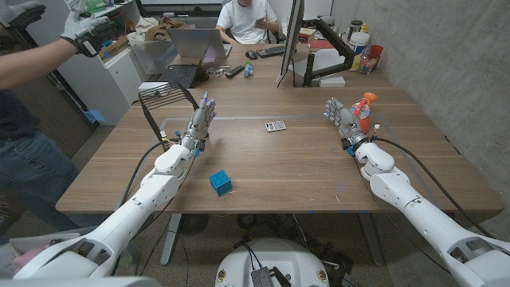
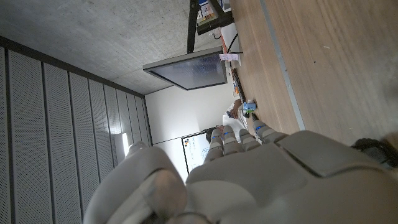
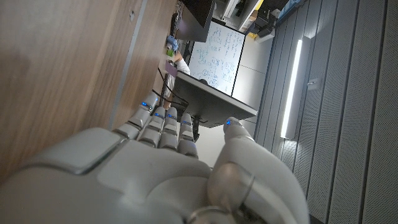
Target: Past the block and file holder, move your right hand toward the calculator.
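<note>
Both white arms come in from the near corners of the wooden table (image 1: pixel 271 171), and close to its front edge, between them, sits the blue block (image 1: pixel 221 183), nearer the left arm than the right. The left hand (image 1: pixel 199 121) is held on its edge above the left side of the table with its fingers together and pointing away, holding nothing; just behind it the black wire file holder (image 1: pixel 167 100) stands upright. In the left wrist view that hand (image 2: pixel 249 171) shows its back, fingers straight and side by side.

The right hand (image 1: pixel 343 118) is held above the right side of the table, fingers likewise extended and loose, grasping nothing. In the right wrist view the same hand (image 3: pixel 161 168) shows straight fingers with the thumb held apart. Right behind it stands an orange-and-blue spray bottle (image 1: pixel 364 108). The calculator (image 1: pixel 276 126) lies flat near the middle of the table, well apart from the right hand, off to its left side and slightly farther from the robot. It lies beyond the block.

At the far end a person (image 1: pixel 249 20) sits by a laptop (image 1: pixel 199 44) and a monitor (image 1: pixel 290 40). Another person's gloved hand (image 1: pixel 84 30) reaches in at the left.
</note>
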Robot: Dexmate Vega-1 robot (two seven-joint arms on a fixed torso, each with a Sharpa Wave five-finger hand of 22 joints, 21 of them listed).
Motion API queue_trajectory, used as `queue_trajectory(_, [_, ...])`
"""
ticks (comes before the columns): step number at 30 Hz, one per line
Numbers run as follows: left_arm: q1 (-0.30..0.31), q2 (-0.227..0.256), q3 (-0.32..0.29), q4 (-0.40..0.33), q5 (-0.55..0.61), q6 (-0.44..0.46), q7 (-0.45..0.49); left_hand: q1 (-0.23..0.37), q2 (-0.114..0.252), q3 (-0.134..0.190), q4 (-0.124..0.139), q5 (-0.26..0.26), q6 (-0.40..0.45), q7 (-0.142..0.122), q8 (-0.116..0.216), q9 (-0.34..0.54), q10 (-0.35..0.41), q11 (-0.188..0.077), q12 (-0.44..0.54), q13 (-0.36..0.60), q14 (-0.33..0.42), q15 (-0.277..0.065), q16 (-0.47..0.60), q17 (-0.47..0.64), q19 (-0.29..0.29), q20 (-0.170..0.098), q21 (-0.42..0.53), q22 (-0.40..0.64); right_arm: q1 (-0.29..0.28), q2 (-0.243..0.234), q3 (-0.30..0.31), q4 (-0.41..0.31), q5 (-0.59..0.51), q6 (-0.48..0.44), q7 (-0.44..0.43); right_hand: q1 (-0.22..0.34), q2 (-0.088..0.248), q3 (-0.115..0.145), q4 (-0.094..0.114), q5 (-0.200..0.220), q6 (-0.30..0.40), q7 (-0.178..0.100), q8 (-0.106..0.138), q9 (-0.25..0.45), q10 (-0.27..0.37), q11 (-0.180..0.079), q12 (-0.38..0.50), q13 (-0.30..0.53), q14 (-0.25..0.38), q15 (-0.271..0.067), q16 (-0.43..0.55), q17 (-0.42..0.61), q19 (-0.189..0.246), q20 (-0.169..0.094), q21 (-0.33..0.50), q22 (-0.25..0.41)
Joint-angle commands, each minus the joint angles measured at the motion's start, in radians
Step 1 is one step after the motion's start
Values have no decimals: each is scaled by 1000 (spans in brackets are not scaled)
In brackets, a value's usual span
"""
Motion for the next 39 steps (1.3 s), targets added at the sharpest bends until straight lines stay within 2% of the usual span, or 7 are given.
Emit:
queue_trajectory(1, [-4, 1, 3, 3, 1, 6, -4, 10, 1, -1, 6, 7, -2, 9, 4, 4, 2, -8, 5, 4, -8, 0, 4, 5, -8, -34, 5, 2, 1, 3, 0, 5, 2, 4, 2, 7, 2, 7, 0, 5, 8, 0, 4, 4, 7, 1, 3, 4, 9, -2, 6, 3, 3, -10, 4, 3])
queue_trajectory(24, [-22, 8, 14, -9, 15, 25, -6, 12, 4, -6, 5, 8, 2, 14, 4, 5, -5, 3, 3, 4, -14, 4, 2, 5, -14, -30, -1, 3, -8, -7, 6, -7, -3, 16, 0, 6, 2, 7, -6, 5, 14, -3, 5, 4, 8, -3, 4, 4, 12, -5, 6, 2, 3, -5, -12, 3])
queue_trajectory(39, [-34, 14, 23, -19, 24, 46, -6, 13, 6, -8, 5, 9, 2, 12, 3, 5, -7, -1, 3, 4, -15, 5, 3, 5, -18, -25, -5, 3, -3, -12, -10, -3, -35, 32, 5, 3, 2, 6, -8, 5, 26, -7, 9, 4, 9, -2, 4, 4, 13, -6, 6, 1, 1, -3, -23, 4])
